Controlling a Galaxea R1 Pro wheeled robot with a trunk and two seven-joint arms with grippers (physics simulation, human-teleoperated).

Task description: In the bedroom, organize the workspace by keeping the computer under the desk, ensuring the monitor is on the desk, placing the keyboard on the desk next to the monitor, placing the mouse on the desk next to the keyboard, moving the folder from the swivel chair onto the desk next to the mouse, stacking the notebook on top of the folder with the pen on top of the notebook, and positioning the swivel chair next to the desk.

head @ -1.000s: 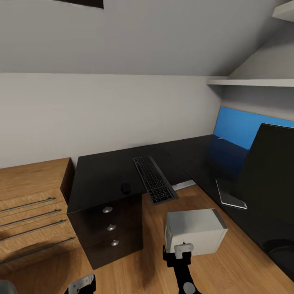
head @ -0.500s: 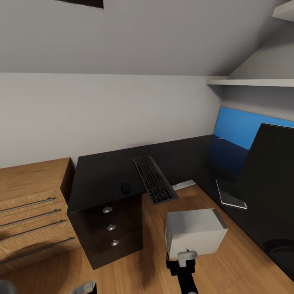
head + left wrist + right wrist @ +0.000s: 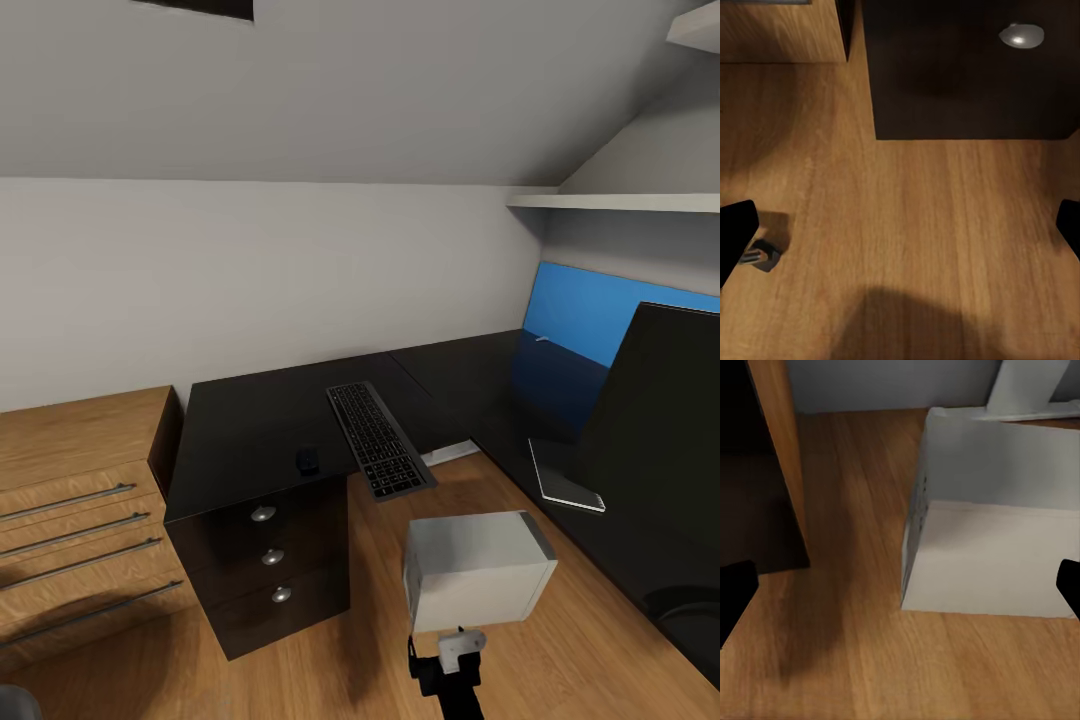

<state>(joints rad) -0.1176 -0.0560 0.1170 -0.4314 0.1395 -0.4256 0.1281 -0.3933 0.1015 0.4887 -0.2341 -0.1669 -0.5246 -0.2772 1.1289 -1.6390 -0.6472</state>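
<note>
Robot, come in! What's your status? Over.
Left gripper open, right gripper open. Computer on floor, not under desk. Keyboard overhangs desk edge.

Glossy black desk (image 3: pixel 260 420); matt grey computer (image 3: pixel 478 570); smooth wood-grain floor (image 3: pixel 560 640); silvery metal knobs (image 3: pixel 263 514)

A light wooden cabinet (image 3: pixel 75 500) with bar handles stands on the wood floor (image 3: pixel 580 640) against the white wall (image 3: pixel 250 270), a white shelf (image 3: pixel 620 201) is fixed high under the sloped ceiling (image 3: pixel 400 80).
</note>
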